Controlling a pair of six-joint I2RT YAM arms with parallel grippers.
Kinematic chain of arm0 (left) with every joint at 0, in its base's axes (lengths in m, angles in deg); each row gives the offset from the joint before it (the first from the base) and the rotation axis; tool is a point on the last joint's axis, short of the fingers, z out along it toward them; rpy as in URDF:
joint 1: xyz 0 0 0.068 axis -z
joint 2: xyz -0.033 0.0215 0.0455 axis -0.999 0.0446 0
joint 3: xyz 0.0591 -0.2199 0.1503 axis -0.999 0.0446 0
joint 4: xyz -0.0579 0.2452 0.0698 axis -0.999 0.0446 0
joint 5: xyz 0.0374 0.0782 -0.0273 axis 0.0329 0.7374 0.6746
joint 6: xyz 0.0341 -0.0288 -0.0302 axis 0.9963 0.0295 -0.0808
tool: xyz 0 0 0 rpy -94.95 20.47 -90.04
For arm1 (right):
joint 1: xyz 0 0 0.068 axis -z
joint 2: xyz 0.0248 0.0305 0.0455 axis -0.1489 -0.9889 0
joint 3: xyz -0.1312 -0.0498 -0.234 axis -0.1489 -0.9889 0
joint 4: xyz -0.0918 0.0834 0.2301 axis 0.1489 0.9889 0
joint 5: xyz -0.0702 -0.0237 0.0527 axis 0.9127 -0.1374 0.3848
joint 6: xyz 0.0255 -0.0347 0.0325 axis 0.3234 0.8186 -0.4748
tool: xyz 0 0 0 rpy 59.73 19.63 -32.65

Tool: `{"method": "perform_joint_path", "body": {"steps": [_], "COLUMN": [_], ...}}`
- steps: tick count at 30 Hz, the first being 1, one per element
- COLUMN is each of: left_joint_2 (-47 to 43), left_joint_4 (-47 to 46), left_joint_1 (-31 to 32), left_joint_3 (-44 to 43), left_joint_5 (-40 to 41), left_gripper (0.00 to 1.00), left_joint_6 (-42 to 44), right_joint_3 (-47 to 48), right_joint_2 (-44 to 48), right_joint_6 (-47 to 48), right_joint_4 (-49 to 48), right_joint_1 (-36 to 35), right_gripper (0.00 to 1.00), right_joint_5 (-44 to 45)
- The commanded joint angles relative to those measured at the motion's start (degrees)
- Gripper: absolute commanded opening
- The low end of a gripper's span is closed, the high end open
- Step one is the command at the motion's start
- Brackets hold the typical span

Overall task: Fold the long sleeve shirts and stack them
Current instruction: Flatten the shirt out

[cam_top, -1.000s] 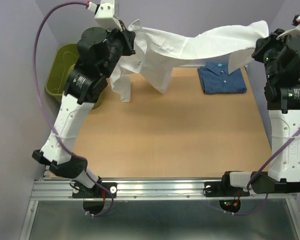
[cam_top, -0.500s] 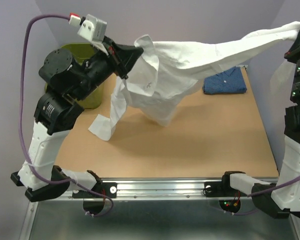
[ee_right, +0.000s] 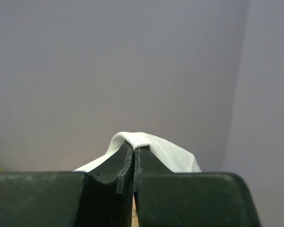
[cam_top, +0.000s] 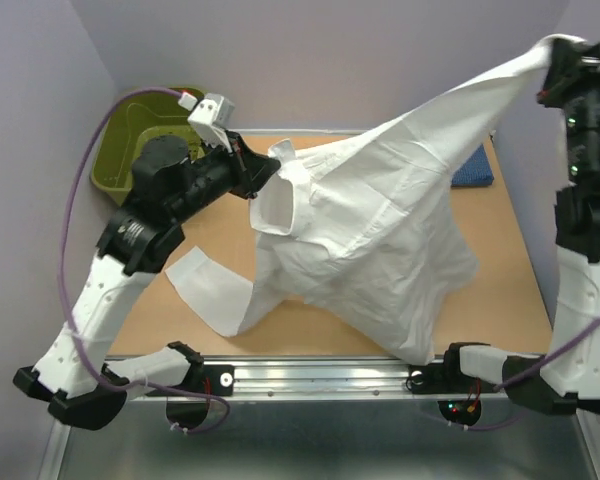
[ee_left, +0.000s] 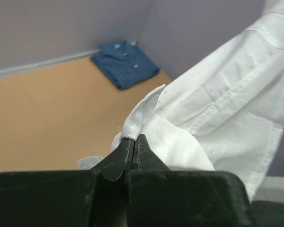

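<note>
1. Top: white shirt (cam_top: 380, 230) hangs spread between left tool (cam_top: 263, 178) and right tool (cam_top: 555, 75), screening most of the blue shirt (cam_top: 474, 168) at the bench's (cam_top: 505, 270) far right; green bin (cam_top: 130, 140) beyond the left edge.
2. Left wrist: left tool clamped on the white shirt.
3. Right wrist: right tool clamped on a white fold.

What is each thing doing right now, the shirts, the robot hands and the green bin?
white shirt: unfolded, held up between both hands, one sleeve on the table.
blue shirt: folded, lying flat at the table's far right corner.
left hand: shut on the white shirt near its collar.
right hand: shut on the white shirt's edge, up high.
green bin: upright, open on top.
</note>
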Motion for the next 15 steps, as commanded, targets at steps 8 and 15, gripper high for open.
{"method": "perform_joint_path", "body": {"steps": [8,15], "left_joint_2": [20.48,30.71], "left_joint_4": [-18.38,-18.39], "left_joint_1": [-22.46,-25.73], "left_joint_3": [20.11,9.04], "left_joint_5": [3.13,1.72], "left_gripper": [0.03,0.70], "left_joint_6": [-9.22,-7.47], "right_joint_3": [-7.34,1.45], "right_joint_2": [-27.22,-42.53], "right_joint_6": [-5.98,-11.67], "right_joint_4": [-1.84,2.10], "right_joint_1": [-5.87,-8.00], "right_gripper": [0.12,0.85], "right_joint_5": [-11.77,-6.22]}}
